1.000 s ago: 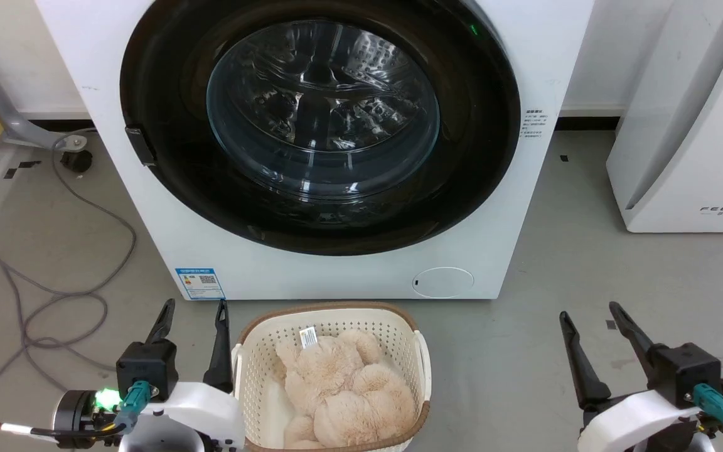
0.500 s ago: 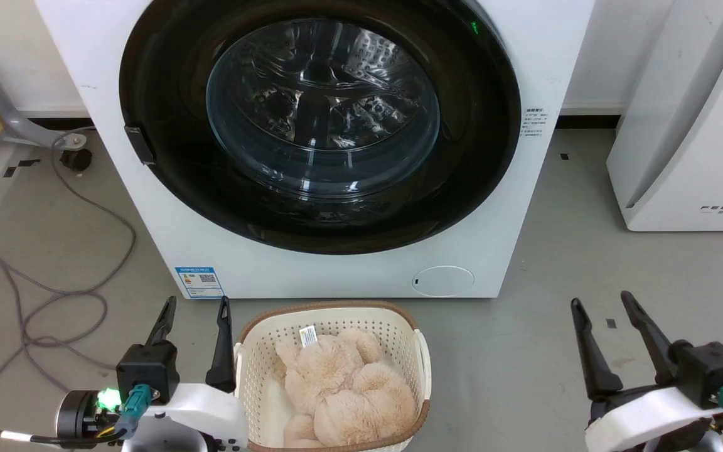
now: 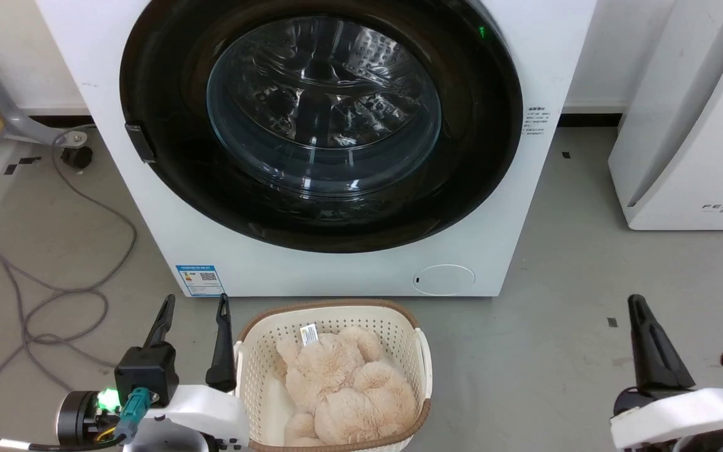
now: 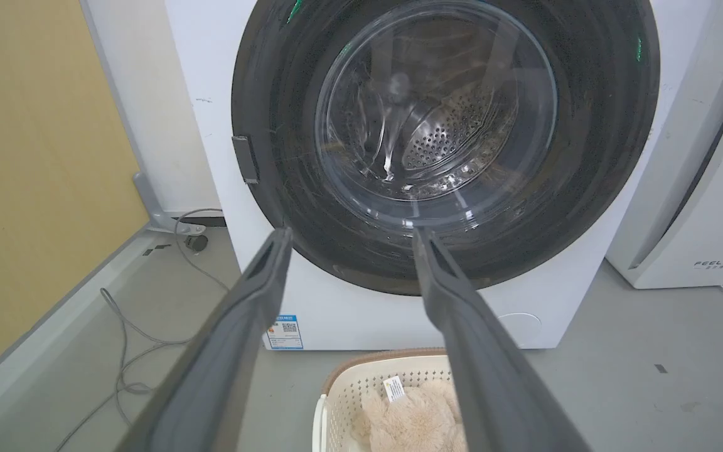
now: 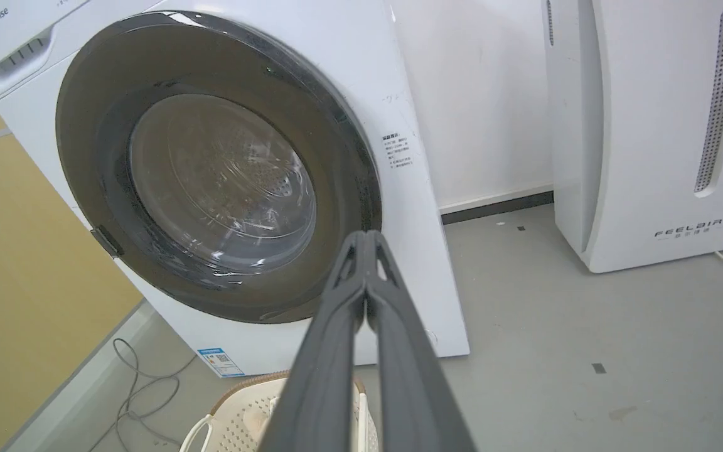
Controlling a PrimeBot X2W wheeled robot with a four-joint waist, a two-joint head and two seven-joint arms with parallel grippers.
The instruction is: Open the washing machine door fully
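Your R gripper (image 5: pixel 366 237) now sits pinched shut, empty, vs. spread 1 s ago; L gripper (image 3: pixel 192 302) spread; washing machine door (image 3: pixel 324 107) unopened, no contact yet.

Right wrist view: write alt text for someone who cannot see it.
The right gripper, fingers pressed together, points toward the washing machine door, which is shut on the white washing machine. A white appliance stands to the right on the grey floor.

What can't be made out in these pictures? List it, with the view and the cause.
- Top of the washing machine door: cut by the head view's upper edge.
- Drum depths: veiled by glare on the door glass, head view.
- Blue label print: too small, head view.
- Basket bottom: cut by the lower edge, head view.
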